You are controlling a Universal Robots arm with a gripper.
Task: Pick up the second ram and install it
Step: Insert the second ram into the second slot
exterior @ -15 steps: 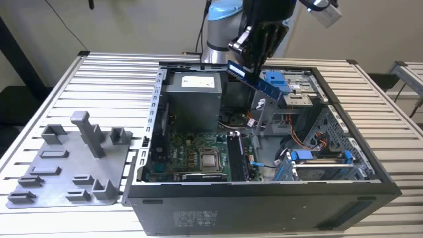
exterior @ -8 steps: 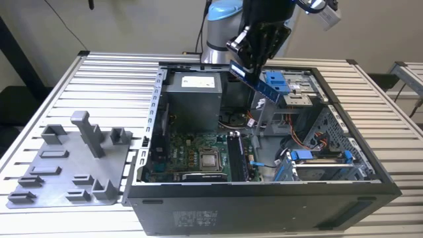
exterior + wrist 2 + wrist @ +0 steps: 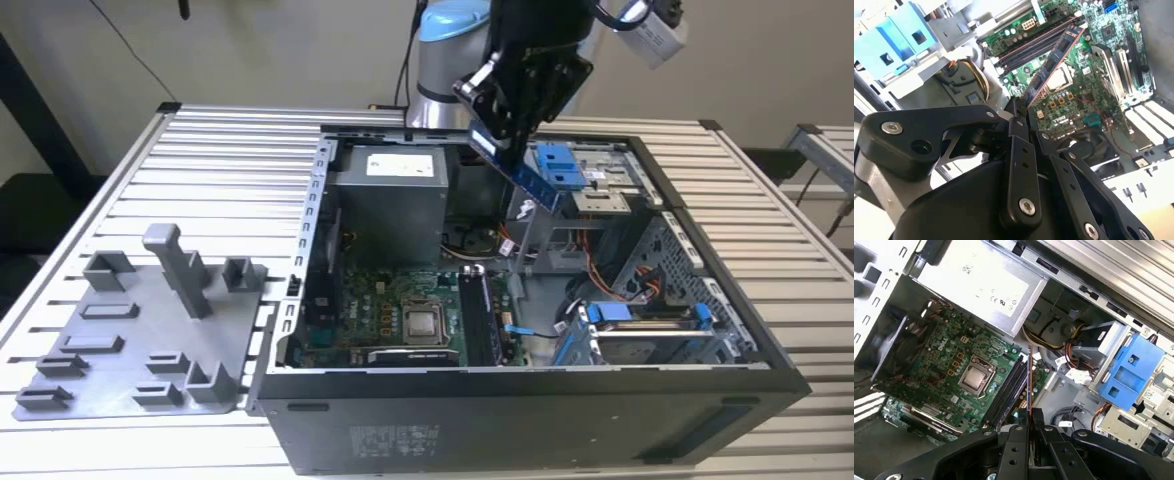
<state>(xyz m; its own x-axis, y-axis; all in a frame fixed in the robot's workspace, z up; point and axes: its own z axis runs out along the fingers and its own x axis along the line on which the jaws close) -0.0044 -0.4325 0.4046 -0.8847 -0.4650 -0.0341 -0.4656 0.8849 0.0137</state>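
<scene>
Your black tool (image 3: 497, 132) is clamped around the middle of the second ram (image 3: 529, 178), a long, flat, dark circuit-board stick with a pale blue label, held over the open black computer case (image 3: 534, 385). It is probably light, stiff and fragile, best held by its flat faces. The slatted white metal surface (image 3: 214, 140) looks roomy, the case crowded.

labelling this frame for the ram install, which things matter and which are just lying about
In the job: gripper, holding the second ram; memory slots on the motherboard.
Lying about: grey holder tray; power supply; blue drive caddy.
</scene>
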